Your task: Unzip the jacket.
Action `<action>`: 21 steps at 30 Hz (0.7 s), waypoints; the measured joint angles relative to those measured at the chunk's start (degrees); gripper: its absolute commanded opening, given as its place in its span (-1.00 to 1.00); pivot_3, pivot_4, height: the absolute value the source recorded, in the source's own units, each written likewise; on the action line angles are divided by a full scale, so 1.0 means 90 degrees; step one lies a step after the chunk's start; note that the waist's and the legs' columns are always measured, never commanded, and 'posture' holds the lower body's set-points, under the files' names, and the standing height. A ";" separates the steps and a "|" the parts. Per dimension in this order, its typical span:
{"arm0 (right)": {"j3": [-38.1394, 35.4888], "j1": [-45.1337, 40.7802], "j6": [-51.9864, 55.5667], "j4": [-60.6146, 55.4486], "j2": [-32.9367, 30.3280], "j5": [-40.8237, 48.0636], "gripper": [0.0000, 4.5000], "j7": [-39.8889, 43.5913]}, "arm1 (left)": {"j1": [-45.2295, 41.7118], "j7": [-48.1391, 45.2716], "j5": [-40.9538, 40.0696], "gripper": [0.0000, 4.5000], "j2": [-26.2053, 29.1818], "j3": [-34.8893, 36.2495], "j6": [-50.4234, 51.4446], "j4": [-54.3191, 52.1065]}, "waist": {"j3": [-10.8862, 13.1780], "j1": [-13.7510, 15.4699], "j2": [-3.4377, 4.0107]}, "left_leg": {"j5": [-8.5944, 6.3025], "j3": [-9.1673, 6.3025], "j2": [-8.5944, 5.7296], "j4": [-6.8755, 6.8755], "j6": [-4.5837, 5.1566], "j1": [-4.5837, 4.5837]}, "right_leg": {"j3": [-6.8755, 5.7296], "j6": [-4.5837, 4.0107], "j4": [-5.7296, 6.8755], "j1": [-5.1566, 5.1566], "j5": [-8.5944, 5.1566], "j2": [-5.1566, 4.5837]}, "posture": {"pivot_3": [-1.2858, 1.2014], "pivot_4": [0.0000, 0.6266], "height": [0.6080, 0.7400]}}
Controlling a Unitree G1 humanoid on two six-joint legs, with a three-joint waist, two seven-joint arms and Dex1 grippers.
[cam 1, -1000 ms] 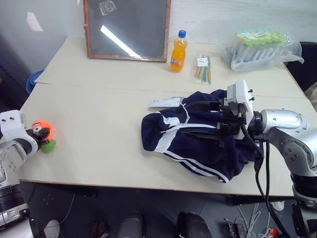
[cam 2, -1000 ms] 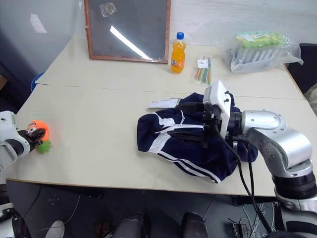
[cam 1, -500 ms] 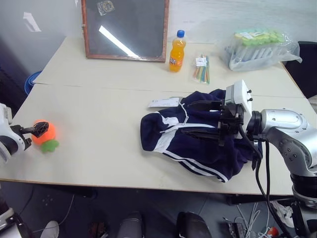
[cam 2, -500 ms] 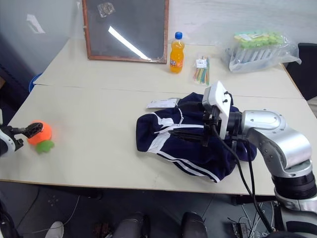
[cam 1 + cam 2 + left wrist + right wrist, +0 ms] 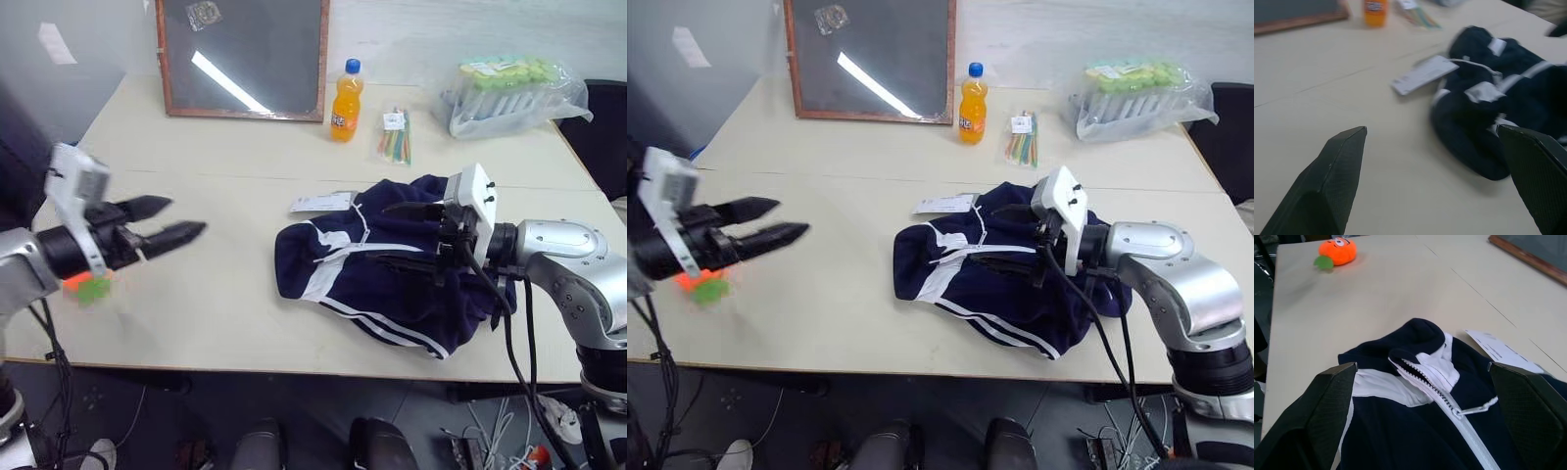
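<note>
Step in hand: approach, before any grasp. The crumpled navy blue fabric track jacket with white stripes and a white front zipper (image 5: 387, 269) lies bunched on the pale beige table (image 5: 225, 294), toward the robot's right, with its white paper tag (image 5: 323, 202) flat on the tabletop just beside the collar. In the right wrist view the white zipper (image 5: 1449, 404) looks parted only at the collar end, the pull tab (image 5: 1476, 409) lying a little way down the teeth; the rest appears zipped, though folds hide the lower run.

Right gripper (image 5: 411, 235): hovers just above the jacket's middle, pointing toward the robot's left and slightly downward, its black fingers spread wide and holding nothing.

Left gripper (image 5: 167, 220): raised over bare table, well apart from the jacket, aimed toward it. Fingers wide apart, empty. A small orange plush toy with a green leaf (image 5: 86, 285) sits on the table below this arm.

Next move, as I judge it: one gripper must pin the collar fabric near the zipper top while the other pinches the small pull tab. The tab is thin and lies flat, so a slip is likely.
</note>
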 measured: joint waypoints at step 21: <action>0.0901 -0.2058 0.1264 0.3200 0.1713 -0.0994 0.46 -0.1147 | -0.0350 -0.1784 0.1124 1.00 0.0688 -0.2053 -0.2488 0.0543 | 0.0007 -0.0079 0.0013 | 0.0002 0.0062 0.0006 -0.0004 -0.0004 -0.0026 | 0.0007 -0.0002 0.0002 -0.0036 -0.0001 0.0011 | 0.03 -0.52 1.00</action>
